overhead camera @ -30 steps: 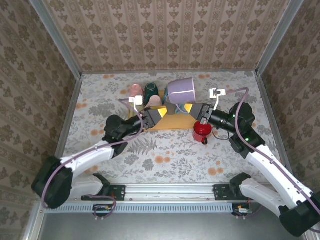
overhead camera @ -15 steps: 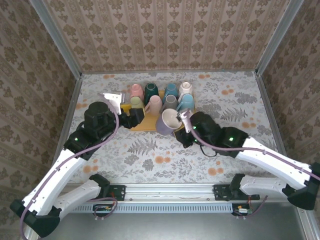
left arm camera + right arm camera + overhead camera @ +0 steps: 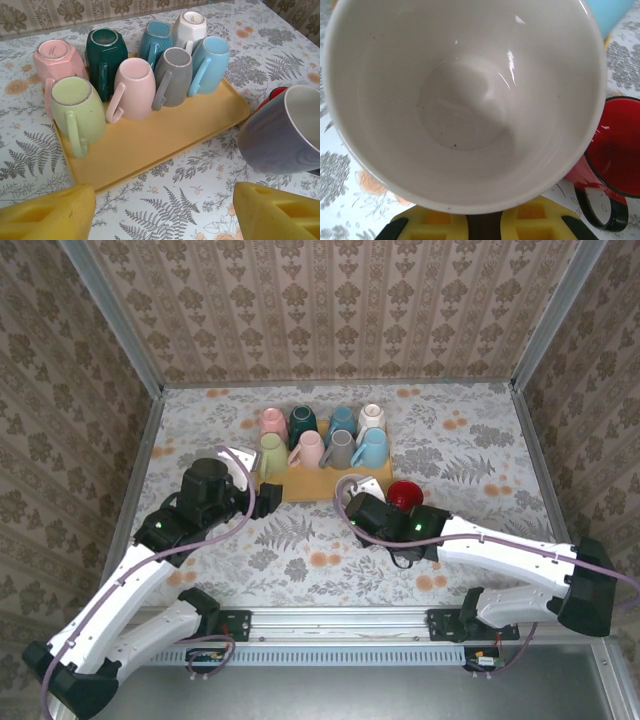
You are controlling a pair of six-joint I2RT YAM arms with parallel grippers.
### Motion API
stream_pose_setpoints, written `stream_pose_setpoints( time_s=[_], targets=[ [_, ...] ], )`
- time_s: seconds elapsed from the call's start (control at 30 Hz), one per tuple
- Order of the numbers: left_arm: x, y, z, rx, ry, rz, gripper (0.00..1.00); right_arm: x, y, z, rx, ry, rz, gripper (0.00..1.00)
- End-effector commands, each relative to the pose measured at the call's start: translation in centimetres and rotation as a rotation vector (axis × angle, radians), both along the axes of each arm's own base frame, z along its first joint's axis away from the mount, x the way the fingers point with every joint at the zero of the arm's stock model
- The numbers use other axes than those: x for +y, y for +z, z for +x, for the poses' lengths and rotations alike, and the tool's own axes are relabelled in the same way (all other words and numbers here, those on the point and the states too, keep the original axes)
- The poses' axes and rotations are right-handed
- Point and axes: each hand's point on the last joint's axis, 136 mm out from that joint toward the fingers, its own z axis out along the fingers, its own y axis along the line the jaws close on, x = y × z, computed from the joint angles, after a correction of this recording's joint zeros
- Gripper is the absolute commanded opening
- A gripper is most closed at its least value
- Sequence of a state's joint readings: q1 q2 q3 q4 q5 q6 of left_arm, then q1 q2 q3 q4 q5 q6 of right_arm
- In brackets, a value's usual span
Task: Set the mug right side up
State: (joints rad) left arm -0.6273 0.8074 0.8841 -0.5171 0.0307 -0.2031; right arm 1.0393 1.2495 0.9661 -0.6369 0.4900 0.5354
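The purple mug (image 3: 274, 134) is off the tray, just past the near right corner of the yellow tray (image 3: 150, 150) and right beside the red mug (image 3: 405, 495), which stands mouth up on the worktop (image 3: 300, 560). The right end effector (image 3: 482, 222) pinches the purple mug at the near part of its rim, with the yellow fingers (image 3: 432, 220) pressed close together on the wall. In the right wrist view the white inside of the mug faces the camera. From the left wrist the mug looks tilted, its mouth turned up and to the right. I cannot tell whether its base touches the worktop. The red mug's rim lies against or just beside the purple mug's right side, so there is little room on that side. The left end effector (image 3: 160, 220) is spread wide and holds nothing. It hangs over the worktop just near of the tray's near edge, toward its left end. Eight mugs stand upside down on the tray in two packed rows along its far side, leaving a bare strip of tray along the near edge. Near of the tray, the patterned worktop lies open between the two arms, and more open room runs to the right wall (image 3: 560, 390).
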Motion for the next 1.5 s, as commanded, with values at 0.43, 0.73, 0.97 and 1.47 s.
stream_pose_setpoints(
  time_s=[0.43,0.73,0.97,1.47],
  targets=[
    [-0.5,1.0,-0.3,-0.061,-0.045,-0.029,0.75,-0.6,-5.8,1.0,0.056,-0.215,-0.057,0.00],
    [-1.0,1.1,-0.5,-0.057,-0.071,-0.052,0.75,-1.9,-8.0,1.4,0.076,-0.289,-0.122,0.00],
    [-1.0,1.2,-0.4,-0.058,-0.069,-0.053,0.75,-2.4,-8.6,2.4,0.068,-0.360,-0.123,0.00],
    [-0.9,1.0,-0.5,-0.060,-0.072,-0.043,0.81,-2.9,-9.1,3.5,0.045,-0.387,-0.130,0.11]
  ],
)
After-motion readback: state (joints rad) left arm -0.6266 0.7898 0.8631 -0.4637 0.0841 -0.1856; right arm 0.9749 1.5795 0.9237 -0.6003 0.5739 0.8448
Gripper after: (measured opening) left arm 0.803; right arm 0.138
